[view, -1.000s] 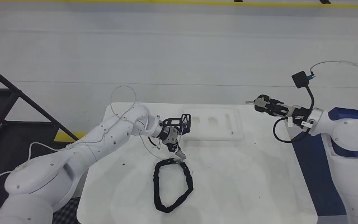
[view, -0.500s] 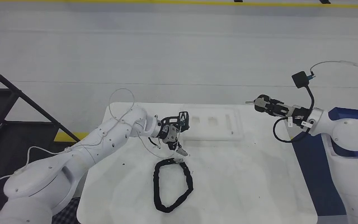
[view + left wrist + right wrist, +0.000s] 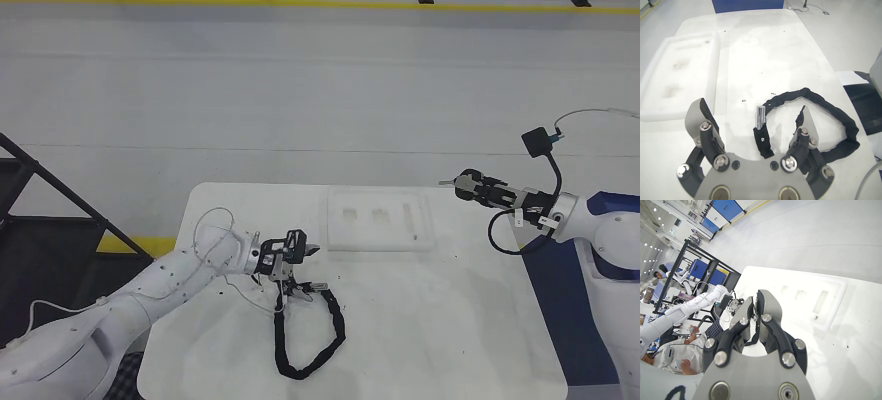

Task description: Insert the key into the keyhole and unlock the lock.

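Left gripper fingers spread wide, chrome lock pin between them, black chain on table

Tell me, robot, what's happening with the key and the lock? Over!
Left gripper open, straddling metal end of lock. Right gripper shut on key, far from lock. Foam tray beside, not blocking.

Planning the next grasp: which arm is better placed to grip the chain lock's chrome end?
Left. The left gripper, open, sits over the chrome end; the right gripper is shut on the key, far across the table.
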Controlling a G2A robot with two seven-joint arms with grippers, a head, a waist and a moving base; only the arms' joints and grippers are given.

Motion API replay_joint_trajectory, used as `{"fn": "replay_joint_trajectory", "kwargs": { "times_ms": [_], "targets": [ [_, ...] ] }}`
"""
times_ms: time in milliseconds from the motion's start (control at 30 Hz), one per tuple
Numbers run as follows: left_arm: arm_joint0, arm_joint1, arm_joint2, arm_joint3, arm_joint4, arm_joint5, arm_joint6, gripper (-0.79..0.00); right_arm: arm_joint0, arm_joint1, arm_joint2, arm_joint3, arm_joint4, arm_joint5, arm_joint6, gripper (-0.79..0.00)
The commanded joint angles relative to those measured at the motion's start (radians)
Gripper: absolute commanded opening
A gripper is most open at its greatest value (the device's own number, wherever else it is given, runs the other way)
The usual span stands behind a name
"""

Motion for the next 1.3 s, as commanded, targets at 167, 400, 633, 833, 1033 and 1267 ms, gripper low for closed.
{"fn": "replay_joint_trajectory", "kwargs": {
  "times_ms": [167,400,633,833,1033,1267],
  "targets": [
    [0.016,-0.028,0.024,0.085,0.137,0.049,0.106,0.000,0.000,0.000,0.000,0.000,0.000,0.000,0.000,-0.785],
    [0.014,-0.075,0.035,0.157,0.168,0.071,0.135,0.000,0.000,0.000,0.000,0.000,0.000,0.000,0.000,-0.785],
    [0.011,-0.112,0.047,0.200,0.217,0.104,0.154,0.000,0.000,0.000,0.000,0.000,0.000,0.000,0.000,-0.785],
    [0.010,-0.135,0.053,0.242,0.252,0.112,0.189,-0.077,0.000,0.000,0.000,0.000,0.000,0.000,0.000,-0.785],
    [0.007,-0.153,0.060,0.264,0.293,0.121,0.222,-0.422,0.000,0.000,0.000,0.000,0.000,0.000,0.000,-0.785],
    [0.003,-0.172,0.066,0.293,0.327,0.115,0.231,-0.785,0.000,0.000,0.000,0.000,0.000,0.000,0.000,-0.785]
  ]
}}
